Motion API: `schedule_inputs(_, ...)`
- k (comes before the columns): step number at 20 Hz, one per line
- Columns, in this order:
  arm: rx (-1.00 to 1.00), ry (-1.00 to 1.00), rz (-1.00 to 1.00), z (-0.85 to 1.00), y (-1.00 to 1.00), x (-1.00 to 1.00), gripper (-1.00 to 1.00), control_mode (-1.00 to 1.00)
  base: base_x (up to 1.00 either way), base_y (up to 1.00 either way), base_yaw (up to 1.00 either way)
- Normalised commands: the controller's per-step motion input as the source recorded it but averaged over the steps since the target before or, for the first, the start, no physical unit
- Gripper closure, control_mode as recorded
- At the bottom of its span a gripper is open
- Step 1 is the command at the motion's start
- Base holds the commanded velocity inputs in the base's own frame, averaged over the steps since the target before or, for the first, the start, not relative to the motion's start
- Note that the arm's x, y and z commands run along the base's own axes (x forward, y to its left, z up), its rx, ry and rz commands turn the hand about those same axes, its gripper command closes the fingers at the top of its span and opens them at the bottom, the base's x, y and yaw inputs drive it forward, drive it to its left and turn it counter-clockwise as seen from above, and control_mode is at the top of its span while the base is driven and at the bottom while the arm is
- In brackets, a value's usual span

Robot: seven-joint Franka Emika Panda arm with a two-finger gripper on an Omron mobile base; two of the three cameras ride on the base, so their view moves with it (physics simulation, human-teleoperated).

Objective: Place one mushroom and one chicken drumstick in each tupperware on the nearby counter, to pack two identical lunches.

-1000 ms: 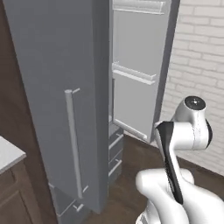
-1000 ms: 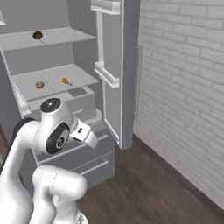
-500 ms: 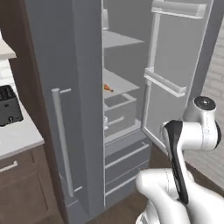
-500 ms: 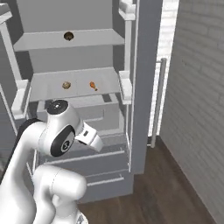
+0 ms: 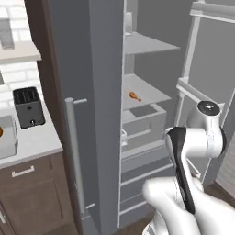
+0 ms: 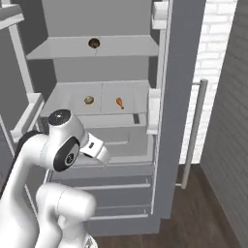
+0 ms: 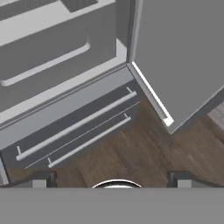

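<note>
Gripper [image 7: 112, 179] jaws spread wide — holding nothing; above wood floor [image 7: 144, 148], facing fridge drawers [image 7: 74, 127]

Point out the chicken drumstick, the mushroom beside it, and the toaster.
chicken drumstick [image 6: 119, 102], right base view, its orange middle.
mushroom [image 6: 89, 100], right base view, its cap.
toaster [image 5: 28, 108], left base view, its dark front face.

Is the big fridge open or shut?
Open. The fridge has its doors swung wide, so its shelves show, with a chicken drumstick and a mushroom lying on the middle shelf.
</note>
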Motion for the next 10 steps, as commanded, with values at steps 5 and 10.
schedule_inputs(5, 0.0, 0.0, 0.0, 0.0, 0.0, 0.0, -1.0, 1.0, 0.66, 0.01, 0.15)
schedule_inputs(10, 0.0, 0.0, 0.0, 0.0, 0.0, 0.0, -1.0, 1.0, 0.51, -0.28, 0.18)
